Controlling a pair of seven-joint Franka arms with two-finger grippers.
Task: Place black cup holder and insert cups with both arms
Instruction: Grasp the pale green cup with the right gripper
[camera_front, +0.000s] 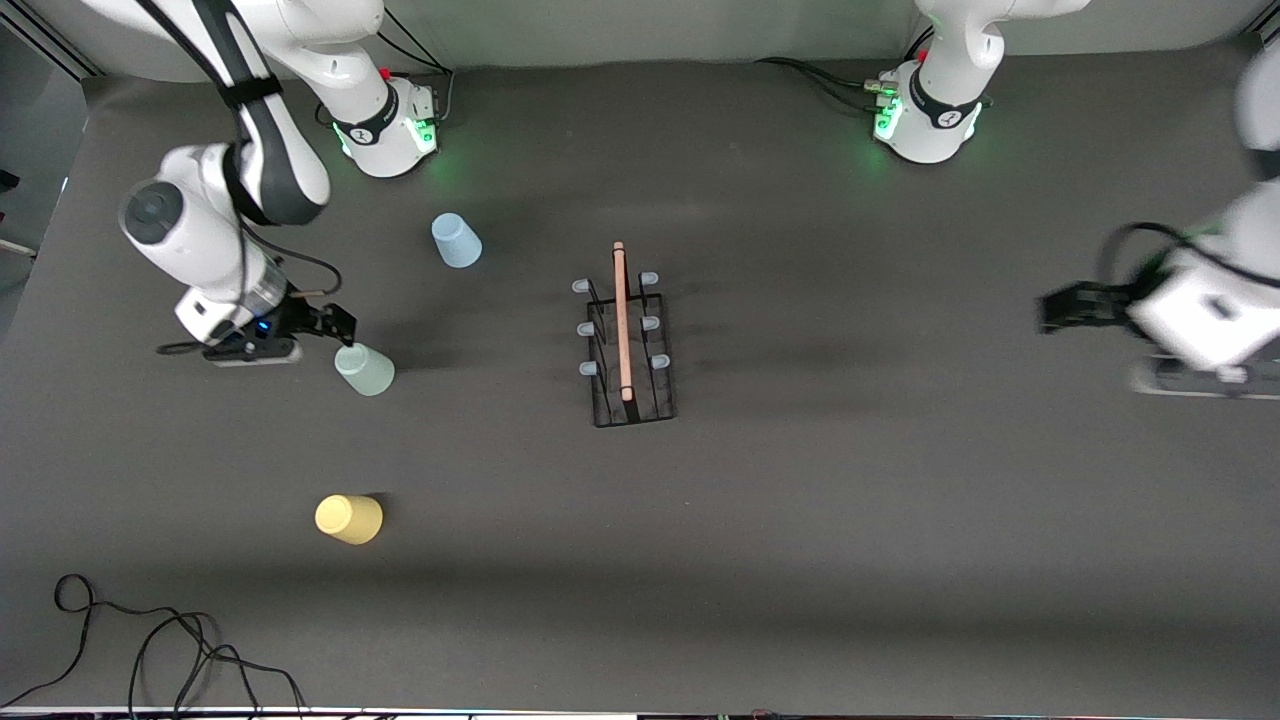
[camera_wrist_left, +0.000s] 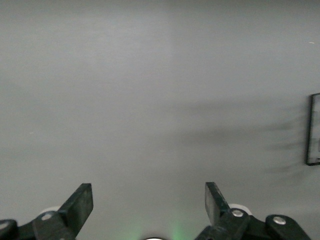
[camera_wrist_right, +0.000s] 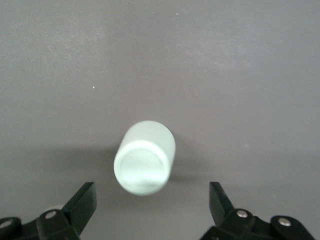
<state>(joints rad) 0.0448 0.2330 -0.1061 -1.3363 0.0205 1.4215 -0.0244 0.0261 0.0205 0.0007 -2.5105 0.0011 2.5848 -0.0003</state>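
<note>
The black cup holder (camera_front: 630, 340) stands mid-table, its wooden rod handle along the top and its pegs bare; one edge of it (camera_wrist_left: 314, 129) shows in the left wrist view. Three cups stand toward the right arm's end: light blue (camera_front: 456, 241), pale green (camera_front: 365, 369) and yellow (camera_front: 349, 519), the yellow nearest the front camera. My right gripper (camera_front: 335, 325) hangs open just above the pale green cup (camera_wrist_right: 145, 157), which sits ahead of its spread fingers (camera_wrist_right: 152, 200), untouched. My left gripper (camera_front: 1060, 308) is open and empty (camera_wrist_left: 149, 200) over bare table at the left arm's end.
Black cables (camera_front: 150, 640) lie coiled on the table near the front edge at the right arm's end. Both arm bases (camera_front: 385, 125) (camera_front: 925, 115) glow green along the table's back edge. Grey mat (camera_front: 850, 500) covers the table.
</note>
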